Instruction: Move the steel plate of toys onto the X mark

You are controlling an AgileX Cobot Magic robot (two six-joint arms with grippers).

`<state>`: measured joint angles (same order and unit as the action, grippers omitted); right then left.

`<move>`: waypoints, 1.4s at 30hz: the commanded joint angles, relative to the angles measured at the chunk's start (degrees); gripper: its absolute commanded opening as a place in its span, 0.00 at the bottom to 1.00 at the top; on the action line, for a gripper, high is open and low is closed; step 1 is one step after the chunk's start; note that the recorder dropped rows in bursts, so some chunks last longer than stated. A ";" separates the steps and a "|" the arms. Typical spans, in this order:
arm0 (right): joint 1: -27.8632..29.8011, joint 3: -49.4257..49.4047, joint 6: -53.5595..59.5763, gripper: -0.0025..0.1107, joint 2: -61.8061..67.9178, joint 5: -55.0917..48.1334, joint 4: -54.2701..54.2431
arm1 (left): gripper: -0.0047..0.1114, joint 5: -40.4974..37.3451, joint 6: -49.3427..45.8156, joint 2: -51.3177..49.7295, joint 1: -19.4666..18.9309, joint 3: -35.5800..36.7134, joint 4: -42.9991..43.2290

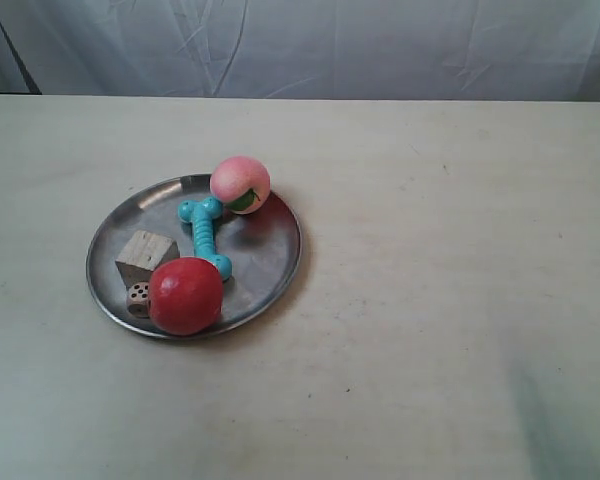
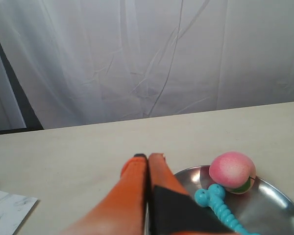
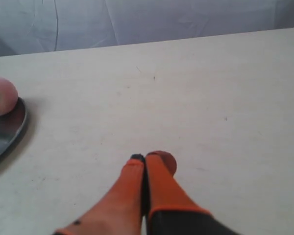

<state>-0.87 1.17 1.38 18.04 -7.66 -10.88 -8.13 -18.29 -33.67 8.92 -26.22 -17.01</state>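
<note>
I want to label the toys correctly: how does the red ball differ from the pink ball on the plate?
The red ball is deep red; the pink ball is pale pink with a green patch. In the exterior view the red ball sits at the steel plate's near rim beside the die, the pink ball at its far rim by the teal bone. The red ball looks larger than the pink ball. Both are round.

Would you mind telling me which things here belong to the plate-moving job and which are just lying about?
Job:
steel plate, red ball, pink peach ball, teal bone, wooden cube, die. I cannot make out the X mark.

Lying about:
marbled sheet, white curtain.
</note>
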 commanded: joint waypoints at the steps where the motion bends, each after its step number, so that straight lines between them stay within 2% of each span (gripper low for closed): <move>1: 0.23 -0.33 -0.08 0.02 -0.24 -0.62 -1.13 | 0.04 0.44 0.15 0.32 0.31 0.18 0.08; 20: 0.23 -0.33 0.07 0.02 -0.24 -0.80 -1.47 | 0.04 0.44 0.15 0.70 0.31 0.18 0.54; 26: 0.23 -0.33 0.07 0.02 -0.24 -0.80 -1.47 | 0.04 0.44 0.03 5.30 0.31 0.18 1.09; 29: 0.23 -0.33 0.07 0.02 -0.24 -0.80 -1.47 | 0.04 0.00 -0.28 7.86 0.31 0.46 4.60; 35: 0.23 -0.33 0.07 0.02 -0.24 -0.79 -1.47 | 0.04 -2.31 -0.28 15.62 0.31 7.76 9.07; 42: 0.23 -0.33 0.07 0.02 -0.24 -0.79 -1.47 | 0.04 -2.31 0.54 24.45 0.31 17.64 8.56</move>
<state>-0.87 1.17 1.27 18.04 -8.42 -12.42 -10.34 -18.45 -12.23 8.92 -11.58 -8.25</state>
